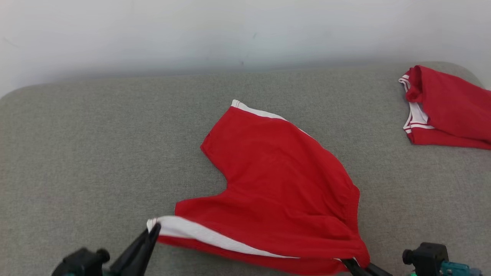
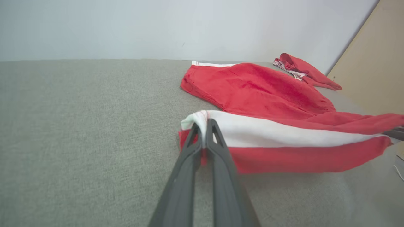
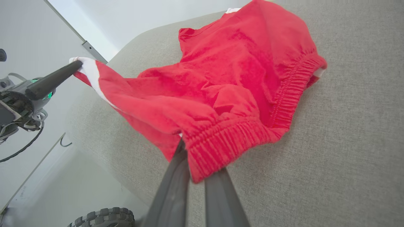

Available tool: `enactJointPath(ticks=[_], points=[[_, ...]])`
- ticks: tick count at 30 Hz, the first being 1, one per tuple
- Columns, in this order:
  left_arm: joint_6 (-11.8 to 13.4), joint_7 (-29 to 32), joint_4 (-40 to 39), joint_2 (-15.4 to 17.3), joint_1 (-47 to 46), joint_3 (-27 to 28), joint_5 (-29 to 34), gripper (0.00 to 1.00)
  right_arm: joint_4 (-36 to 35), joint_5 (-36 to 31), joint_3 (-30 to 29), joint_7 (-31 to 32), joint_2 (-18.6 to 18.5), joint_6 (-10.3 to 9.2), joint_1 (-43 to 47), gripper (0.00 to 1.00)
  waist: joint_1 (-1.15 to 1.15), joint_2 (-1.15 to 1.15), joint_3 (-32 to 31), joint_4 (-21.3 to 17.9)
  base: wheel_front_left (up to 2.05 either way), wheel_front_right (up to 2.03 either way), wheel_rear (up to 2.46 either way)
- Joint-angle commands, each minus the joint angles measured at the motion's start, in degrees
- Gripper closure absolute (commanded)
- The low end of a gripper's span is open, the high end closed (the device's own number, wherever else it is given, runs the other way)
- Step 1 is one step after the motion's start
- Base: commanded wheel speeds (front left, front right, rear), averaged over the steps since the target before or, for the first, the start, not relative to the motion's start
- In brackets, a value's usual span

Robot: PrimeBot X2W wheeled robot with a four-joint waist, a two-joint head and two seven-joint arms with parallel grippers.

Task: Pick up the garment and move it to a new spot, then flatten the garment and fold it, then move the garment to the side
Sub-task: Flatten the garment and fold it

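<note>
Head view shows me the garment (image 1: 284,184), a pair of red shorts, lying mostly spread near the middle of the grey padded table (image 1: 96,153). Its near edge is lifted off the surface between my two grippers. It is thin, soft cloth. It sags between the holds and wrinkles freely, and I judge it weighs next to nothing, so it will follow whatever I pull and keep no shape of its own. I doubt it slides easily on the fabric-covered top, so dragging may bunch it instead.

The firmest places to hold are the sewn edges, and that is where I have it. The left gripper (image 2: 203,124) is pinched tight on the corner of a leg hem, right on the white stripe (image 2: 284,132). The right gripper (image 1: 355,265) is closed on the gathered elastic waistband (image 3: 227,142), which drapes over its fingertips in the right wrist view. With both corners taken, an even pull apart should tension the near edge, while a harder pull on one side would skew it, I think.

Well apart, at the far right of the table, lies a second red garment (image 1: 448,107), folded over, which I leave alone.
</note>
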Motion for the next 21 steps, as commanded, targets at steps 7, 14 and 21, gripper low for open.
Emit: enactJointPath(ticks=[7,14,21], points=[[0.11,3.9,-1.19,4.54,-15.41,-4.72,-1.35,1.0,-1.06,-0.42,-3.83,0.61,3.71,-0.14,-3.63,1.0,-0.01,0.0,3.41,-3.11,0.0,0.0,0.0],[0.13,8.57,3.18,7.55,-35.04,-13.45,-4.42,1.0,2.15,-2.25,-6.43,-0.26,7.74,-0.13,-11.13,1.0,-0.01,0.0,10.0,-7.04,0.0,0.0,0.0],[0.13,8.28,12.8,7.49,-50.33,-20.6,-8.04,1.0,7.99,-3.62,-6.8,-2.2,12.14,-0.13,-18.84,1.0,-0.01,0.0,16.23,-10.08,0.0,0.0,0.0]])
